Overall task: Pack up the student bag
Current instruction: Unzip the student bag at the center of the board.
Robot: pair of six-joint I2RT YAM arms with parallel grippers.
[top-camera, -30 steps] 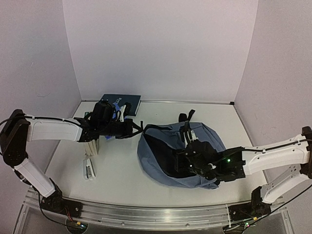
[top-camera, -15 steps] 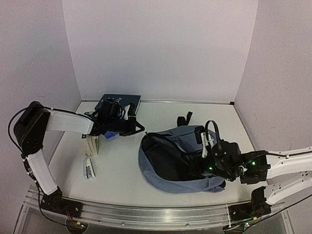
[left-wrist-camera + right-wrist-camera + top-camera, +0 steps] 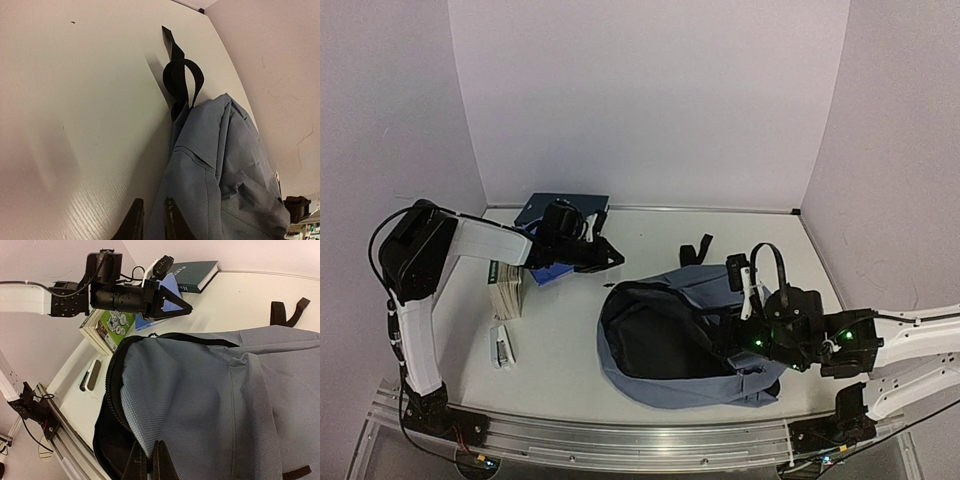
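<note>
The student bag (image 3: 665,385), blue-grey with a dark lining, lies on its side in the near middle of the table, its mouth gaping toward the left. My right gripper (image 3: 730,345) is shut on a fold of the bag's fabric just behind the zipper rim (image 3: 107,390), as the right wrist view (image 3: 148,465) shows. My left gripper (image 3: 612,256) hovers just beyond the bag's far-left rim, not touching it. In the left wrist view its jaws (image 3: 151,222) stand a narrow gap apart with nothing held, the bag (image 3: 225,170) to their right.
A dark blue book (image 3: 565,210) lies at the back wall. A stack of books (image 3: 508,285) with a green cover (image 3: 112,325) stands at the left. A white stapler-like object (image 3: 502,345) lies near it. A black strap (image 3: 182,75) trails from the bag's far side.
My left gripper let go of the bag's rim and parted slightly. The right gripper lifted the bag's fabric, and the mouth gapes wider.
</note>
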